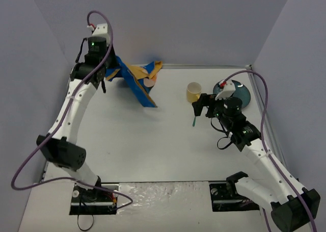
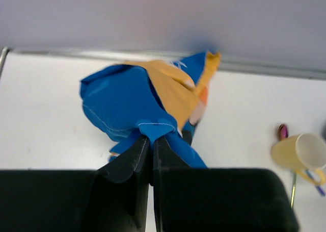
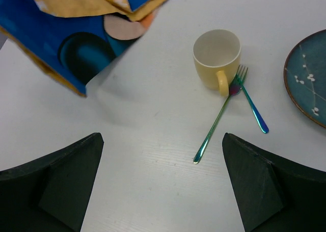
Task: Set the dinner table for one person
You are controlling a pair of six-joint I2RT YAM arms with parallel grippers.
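Note:
The dinner table (image 1: 153, 145) is a large white top with a thin metal rim. My left gripper (image 1: 108, 75) is shut on a corner of the blue and orange cartoon placemat (image 1: 136, 80), which hangs crumpled above the table's far left; in the left wrist view the jaws (image 2: 151, 140) pinch the cloth (image 2: 122, 99). My right gripper (image 3: 163, 181) is open and empty, hovering over bare table in front of the yellow mug (image 3: 216, 53), a fork (image 3: 253, 104) and a spoon (image 3: 211, 130). A blue plate (image 3: 310, 79) lies to the right.
The mug (image 1: 193, 92) stands at the far centre-right, with the plate (image 1: 245, 95) partly hidden behind my right arm. The utensils cross beside the mug's handle. Grey walls close in the table on three sides.

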